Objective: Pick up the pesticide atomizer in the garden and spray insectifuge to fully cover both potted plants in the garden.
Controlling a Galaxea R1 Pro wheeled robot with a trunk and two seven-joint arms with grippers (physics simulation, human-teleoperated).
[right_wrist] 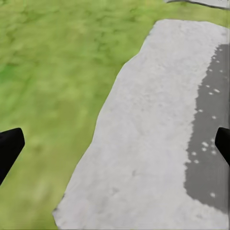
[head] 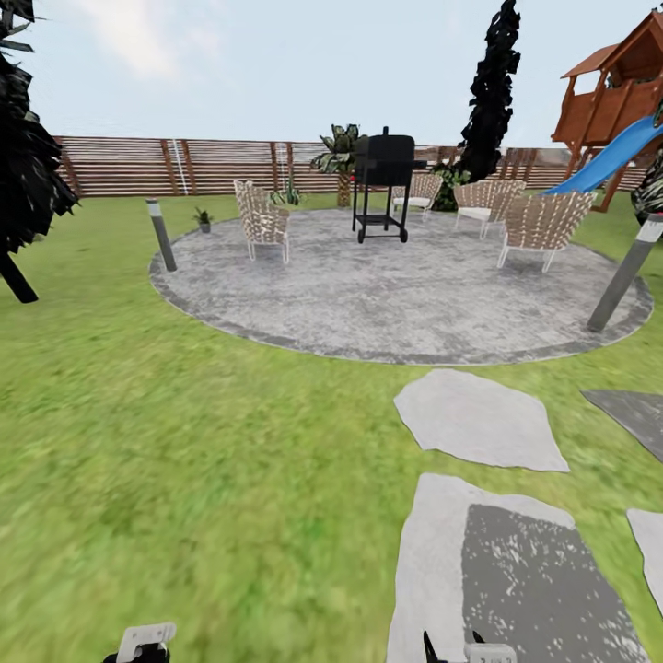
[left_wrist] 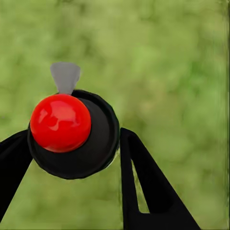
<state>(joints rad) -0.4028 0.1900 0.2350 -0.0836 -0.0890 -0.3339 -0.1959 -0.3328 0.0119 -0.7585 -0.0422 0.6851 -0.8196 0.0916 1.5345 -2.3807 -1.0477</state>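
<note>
A: So what's where in the garden (head: 184, 414)?

B: Round paved patio (head: 405, 295) sits dead ahead past the lawn. A grill (head: 382, 184) stands on it toward the back, with chairs (head: 262, 219) around it, left and right.

A: And the fence?

B: The fence (head: 184, 166) runs along the back. One potted plant (head: 203, 219) is on the grass just left of the patio, behind a lamp post (head: 162, 235) at the patio's left edge. Another post (head: 626, 272) is at the right edge, and the playset with slide (head: 612, 120) is far right at the back.

A: Closer in?

B: Stepping stones (head: 479, 419) lead from the patio toward the robot, on the right side.
</note>
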